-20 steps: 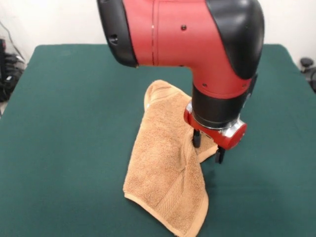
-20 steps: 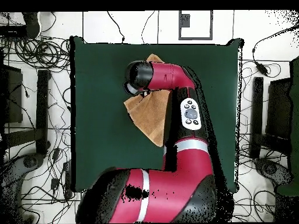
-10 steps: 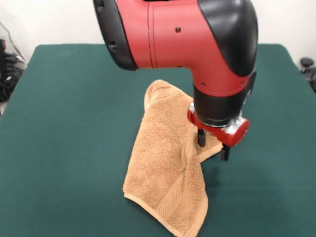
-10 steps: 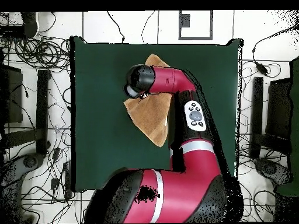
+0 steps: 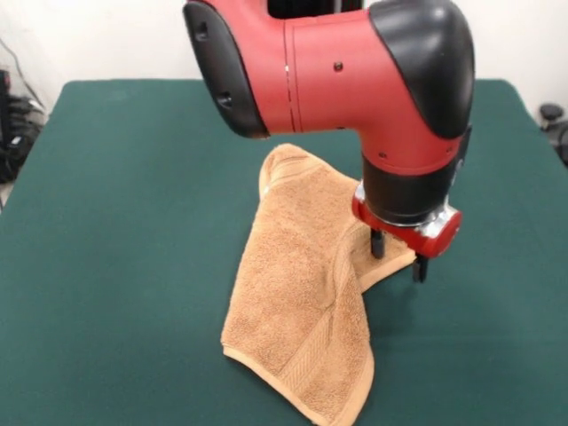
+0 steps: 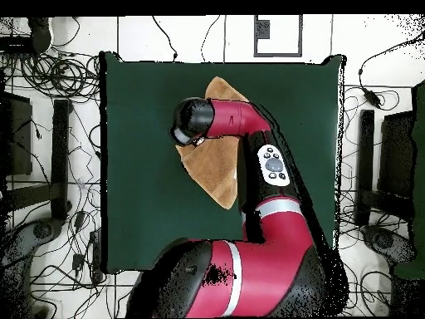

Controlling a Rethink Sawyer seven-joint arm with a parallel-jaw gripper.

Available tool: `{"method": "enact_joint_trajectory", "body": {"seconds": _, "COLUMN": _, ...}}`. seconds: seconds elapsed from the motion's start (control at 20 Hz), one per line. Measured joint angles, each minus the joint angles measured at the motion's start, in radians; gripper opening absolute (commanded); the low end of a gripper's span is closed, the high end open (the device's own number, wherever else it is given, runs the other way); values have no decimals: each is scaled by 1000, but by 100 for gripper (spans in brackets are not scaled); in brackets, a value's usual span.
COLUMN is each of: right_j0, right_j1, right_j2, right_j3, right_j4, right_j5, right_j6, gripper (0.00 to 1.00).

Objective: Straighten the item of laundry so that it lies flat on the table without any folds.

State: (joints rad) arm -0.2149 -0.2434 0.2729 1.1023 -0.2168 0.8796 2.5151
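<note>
Dark green felt covers the large rectangular tabletop (image 5: 124, 222), and the small tan-orange terry towel (image 5: 302, 302) lies a little right of its middle, still partly doubled over. Nearest the camera, the towel's woven band and hem form a turned corner, and a fold ridge runs up from there through the cloth. Beyond that ridge, at the towel's right edge, the red and black arm's gripper (image 5: 397, 256) stands upright, its two dark jaws spread wide apart, astride the raised edge of the flap; whether they actually pinch the cloth I cannot tell. Farther still, the towel's rounded far corner rests flat. The step in hand looks like taking hold of the folded flap; next would come drawing it outward, away from the ridge.
</note>
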Motion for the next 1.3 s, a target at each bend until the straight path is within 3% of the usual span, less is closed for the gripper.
{"method": "enact_joint_trajectory", "body": {"seconds": 0.65, "right_j0": 17, "right_j1": -43, "right_j2": 41, "right_j3": 37, "right_j4": -11, "right_j5": 0, "right_j6": 0, "gripper": 100}}
{"method": "enact_joint_trajectory", "body": {"seconds": 1.3, "right_j0": 65, "right_j1": -29, "right_j2": 41, "right_j3": 35, "right_j4": -37, "right_j5": 0, "right_j6": 0, "gripper": 100}}
